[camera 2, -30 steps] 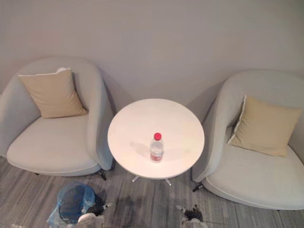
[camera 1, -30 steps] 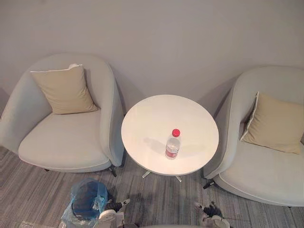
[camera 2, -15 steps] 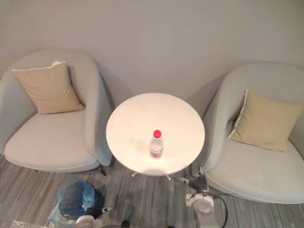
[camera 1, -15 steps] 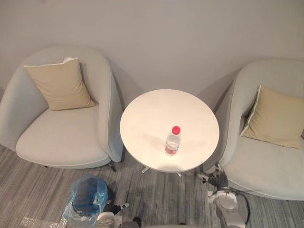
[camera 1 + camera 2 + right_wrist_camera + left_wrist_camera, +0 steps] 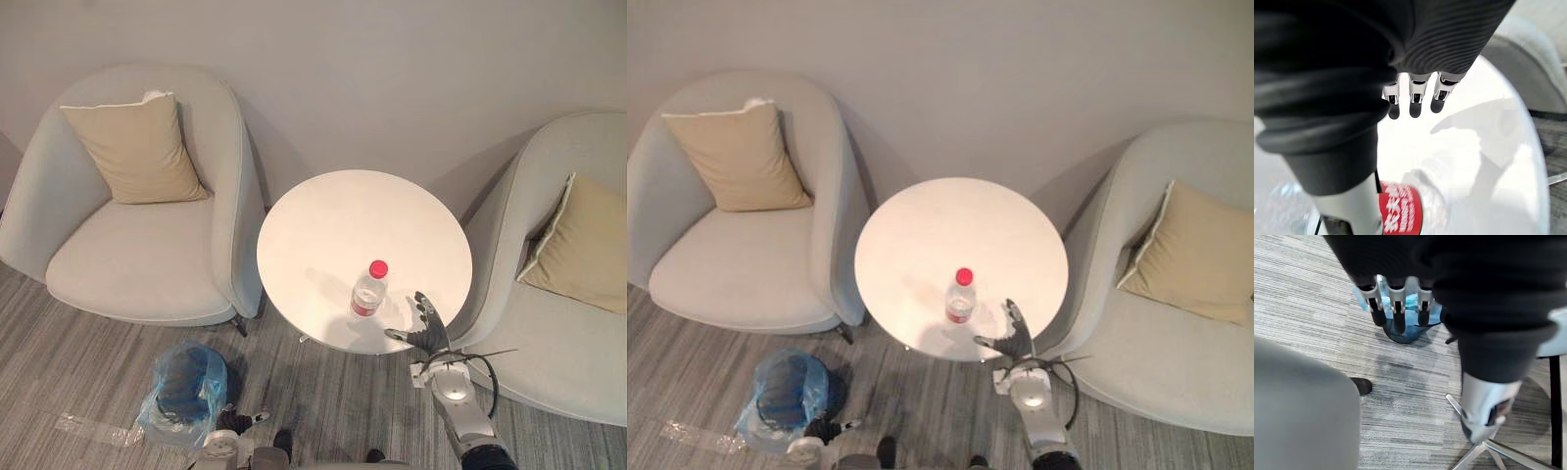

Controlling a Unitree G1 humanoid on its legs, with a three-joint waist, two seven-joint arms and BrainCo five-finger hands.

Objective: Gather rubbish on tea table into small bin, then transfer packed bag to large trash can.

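Left eye view, right robot hand (image 5: 424,328) spread beside clear plastic bottle (image 5: 367,292), glossy round white table (image 5: 333,225).

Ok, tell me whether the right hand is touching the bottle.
Apart. The left eye view shows bare white table between the right hand and the bottle; the hand is open beside the bottle.

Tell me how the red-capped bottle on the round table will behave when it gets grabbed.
The bottle stands upright, tall and narrow on the smooth table, so a sideways nudge from the right hand would likely tip it and let it roll. It looks like clear thin plastic, so it is probably light and may dent under a hard squeeze.
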